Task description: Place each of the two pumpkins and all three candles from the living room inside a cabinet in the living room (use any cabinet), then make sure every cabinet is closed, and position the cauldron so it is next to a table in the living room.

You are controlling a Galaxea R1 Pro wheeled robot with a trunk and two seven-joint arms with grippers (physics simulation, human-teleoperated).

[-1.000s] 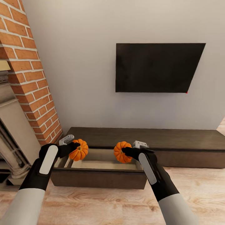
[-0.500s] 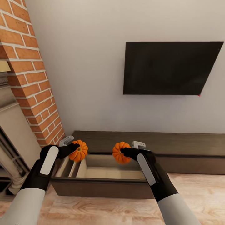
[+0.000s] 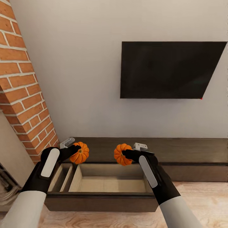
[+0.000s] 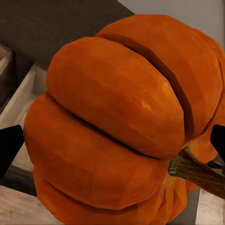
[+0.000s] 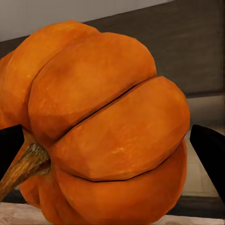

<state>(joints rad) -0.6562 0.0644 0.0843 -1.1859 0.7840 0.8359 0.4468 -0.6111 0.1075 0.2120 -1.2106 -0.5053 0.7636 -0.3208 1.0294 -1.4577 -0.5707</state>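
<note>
So the left gripper (image 3: 73,149) is pinching one pumpkin (image 3: 80,153) at lower left of the head view, fingers clamped on its sides. In the left wrist view that pumpkin (image 4: 117,126) takes up almost the whole shot, its brown stem poking toward the lower right corner and the dark fingertips (image 4: 9,147) just peeking in at both edges.

The right gripper (image 3: 127,154) has the same deal going with the other pumpkin (image 3: 121,154), a bit right of the first, in the lower middle of the head view. In the right wrist view this pumpkin (image 5: 103,131) has its stem at lower left.

Both pumpkins hang up in the air above the back edge of an open drawer (image 3: 104,182) with pale tan insides, pulled out of the long dark-brown cabinet (image 3: 186,152) along the wall. Above that there's a black TV (image 3: 171,69) on the wall, a brick column (image 3: 22,95) at far left, and wood floor (image 3: 202,202) at lower right.
</note>
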